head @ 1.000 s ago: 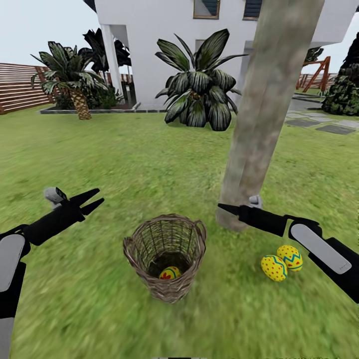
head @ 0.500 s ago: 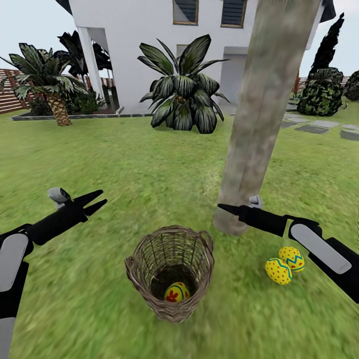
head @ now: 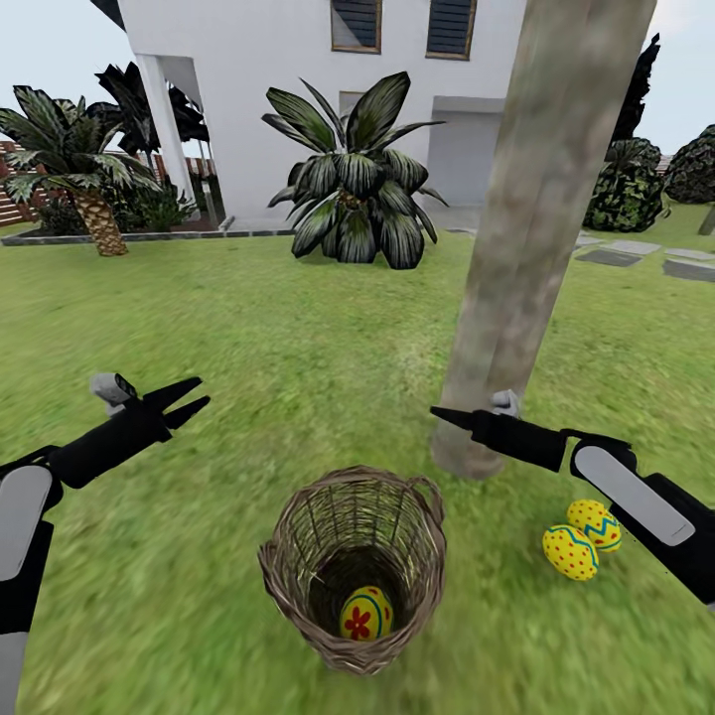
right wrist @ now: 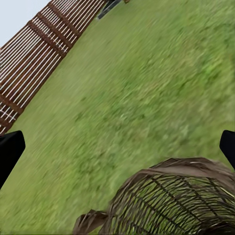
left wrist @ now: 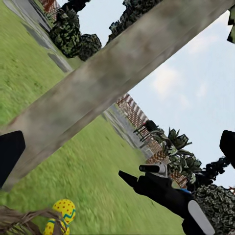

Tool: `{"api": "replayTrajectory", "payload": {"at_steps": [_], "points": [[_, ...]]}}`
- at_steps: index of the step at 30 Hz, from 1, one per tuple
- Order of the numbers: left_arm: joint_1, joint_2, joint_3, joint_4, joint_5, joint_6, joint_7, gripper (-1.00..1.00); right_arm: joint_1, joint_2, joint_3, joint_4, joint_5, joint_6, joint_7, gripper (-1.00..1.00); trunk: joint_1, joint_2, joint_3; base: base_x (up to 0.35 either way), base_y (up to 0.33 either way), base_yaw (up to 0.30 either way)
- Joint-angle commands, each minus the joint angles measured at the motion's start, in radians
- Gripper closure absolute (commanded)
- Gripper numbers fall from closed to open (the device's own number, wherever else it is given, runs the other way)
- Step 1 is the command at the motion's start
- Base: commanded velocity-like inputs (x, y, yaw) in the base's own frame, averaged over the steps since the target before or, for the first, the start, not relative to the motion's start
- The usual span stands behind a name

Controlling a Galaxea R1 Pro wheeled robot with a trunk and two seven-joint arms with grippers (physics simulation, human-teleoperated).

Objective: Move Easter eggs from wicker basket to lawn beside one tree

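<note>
We hold the left arm low at the near left, forearm angled up and to the right, with the left gripper [head: 192,397] over bare grass and its jaws spread in a narrow V, gripping nothing. We hold the right arm in from the near right, reaching left and slightly far, so that the right gripper [head: 444,414] points left in front of the base of the tree [head: 536,238]; in the head view its jaws look pressed to a single point, yet the right wrist view shows dark fingertips [right wrist: 10,151] at both side edges, so we cannot tell its state for certain. The wicker basket [head: 353,561] stands upright on the lawn [head: 298,338] between the two arms and nearer than both grippers, with its mouth open to the top. One Easter egg [head: 366,613], yellow with a red flower, lies at the bottom of the basket. Two more eggs [head: 582,539] lie touching each other on the grass to the right of the basket, near the foot of the trunk and just nearer than the right forearm. The grass to the left of and beyond the basket is open as far as the palms [head: 353,179] and the white house [head: 288,70]. A slatted fence [right wrist: 44,58] bounds the lawn in the right wrist view.
</note>
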Motion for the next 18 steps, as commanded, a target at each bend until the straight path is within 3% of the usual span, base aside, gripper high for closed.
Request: {"api": "replayTrajectory", "payload": {"at_steps": [1,2,4,5,7,8,10,11,13,18], "points": [[-0.001,0.002,0.005,0.000,-0.002,0.005,-0.004,-1.00,-0.002,0.015,0.002,0.000,-0.002,0.003,-0.014,-1.00,0.000,0.000,-0.001,0.004,0.003,0.000],[0.000,0.006,0.031,0.001,-0.002,0.005,-0.003,-1.00,-0.005,0.079,0.003,-0.004,0.002,0.010,-0.137,-1.00,0.000,0.000,-0.001,0.001,0.001,0.000],[0.000,0.007,0.051,0.001,-0.004,0.005,-0.003,-1.00,-0.012,0.144,0.006,-0.012,0.004,0.024,-0.340,-1.00,0.000,0.000,-0.001,0.000,0.000,0.000],[0.000,0.007,0.057,0.001,-0.005,0.005,-0.003,-1.00,-0.017,0.190,0.007,-0.018,0.006,0.036,-0.464,-1.00,0.000,0.000,-0.001,0.000,0.000,0.000],[0.000,0.019,0.063,0.001,-0.006,0.005,-0.002,-1.00,-0.044,0.321,0.008,-0.026,0.022,0.091,-0.765,-1.00,0.000,0.000,-0.001,0.000,0.000,0.000],[0.000,0.031,0.066,0.002,-0.007,0.005,-0.002,-1.00,-0.068,0.444,0.008,-0.028,0.043,0.147,-1.039,-1.00,0.000,0.000,-0.001,0.000,0.000,0.000],[0.000,0.037,0.067,0.002,-0.007,0.005,-0.001,-1.00,-0.079,0.546,0.008,-0.029,0.053,0.178,-1.270,-1.00,0.000,0.000,-0.001,0.000,0.000,0.000],[0.000,0.040,0.067,0.002,-0.008,0.005,-0.001,-1.00,-0.083,0.625,0.009,-0.029,0.056,0.193,-1.437,-1.00,0.000,0.000,-0.001,0.000,0.000,0.000],[0.000,0.041,0.067,0.002,-0.008,0.005,0.000,-1.00,-0.085,0.683,0.009,-0.026,0.053,0.202,-1.547,-1.00,0.000,0.000,-0.001,0.000,0.000,0.000],[0.000,0.038,0.065,0.002,-0.007,0.005,0.000,-1.00,-0.086,0.726,0.026,-0.004,0.045,0.232,-1.611,-1.00,0.000,0.000,-0.001,0.000,0.000,0.000]]}}
